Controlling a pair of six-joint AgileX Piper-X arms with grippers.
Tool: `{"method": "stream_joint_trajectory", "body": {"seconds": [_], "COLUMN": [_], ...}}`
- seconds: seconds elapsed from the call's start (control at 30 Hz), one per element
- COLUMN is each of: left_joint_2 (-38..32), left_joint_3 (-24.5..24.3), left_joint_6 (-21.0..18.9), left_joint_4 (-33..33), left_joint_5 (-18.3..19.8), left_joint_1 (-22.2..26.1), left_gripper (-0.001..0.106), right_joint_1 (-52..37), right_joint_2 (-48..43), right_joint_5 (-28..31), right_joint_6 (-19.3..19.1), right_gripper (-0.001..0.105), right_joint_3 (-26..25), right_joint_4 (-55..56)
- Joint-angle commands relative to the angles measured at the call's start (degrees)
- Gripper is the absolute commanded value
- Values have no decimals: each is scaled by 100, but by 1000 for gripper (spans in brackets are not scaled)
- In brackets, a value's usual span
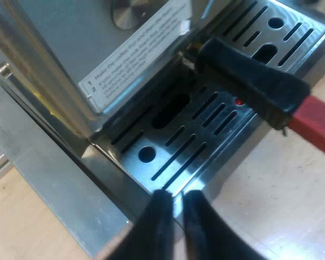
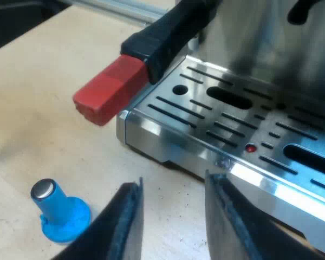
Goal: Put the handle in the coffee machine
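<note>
The holder's dark handle with its red end juts out from the espresso machine's front, above the slotted metal drip tray. My left gripper hangs at the tray's edge, its fingers nearly together with nothing between them. In the right wrist view the same handle and red end stick out over the drip tray's corner. My right gripper is open over the wooden table beside the tray, holding nothing.
A blue tamper with a metal top stands on the wooden table near my right gripper. A white instruction label is on the machine's front panel. A metal base plate lies beside the machine.
</note>
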Motion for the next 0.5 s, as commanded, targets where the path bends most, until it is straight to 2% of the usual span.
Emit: {"method": "stream_joint_trajectory", "body": {"seconds": [0.03, 0.07, 0.1, 0.13, 0.2, 0.27, 0.4, 0.5], "left_joint_2": [-228, -273, -360, -412, -457, -457, -457, -457], "left_joint_3": [-30, -30, -30, -47, -116, -244, -618, -938], "left_joint_6": [-113, -113, -113, -113, -113, -113, -113, -113], "left_joint_4": [195, 220, 252, 269, 338, 388, 275, 150], "left_joint_5": [-70, -121, -286, -427, -625, -769, -1181, -1264], "left_joint_1": [-4, -4, -4, -4, -4, -4, -4, -4], "left_gripper": [42, 50, 66, 74, 82, 84, 84, 84], "right_joint_1": [-21, -21, -21, -21, -31, -137, -845, -1565], "right_joint_2": [-55, -55, -55, -55, -55, -55, -61, -61], "right_joint_5": [-27, -27, -27, -27, -27, -131, -983, -1503], "right_joint_6": [-10, -14, -38, -85, -301, -404, -375, -376], "right_gripper": [41, 42, 46, 46, 46, 46, 46, 46], "right_joint_3": [-334, -421, -734, -902, -1121, -1366, -1838, -2083], "right_joint_4": [604, 699, 1124, 1295, 1473, 1578, 1738, 1732]}}
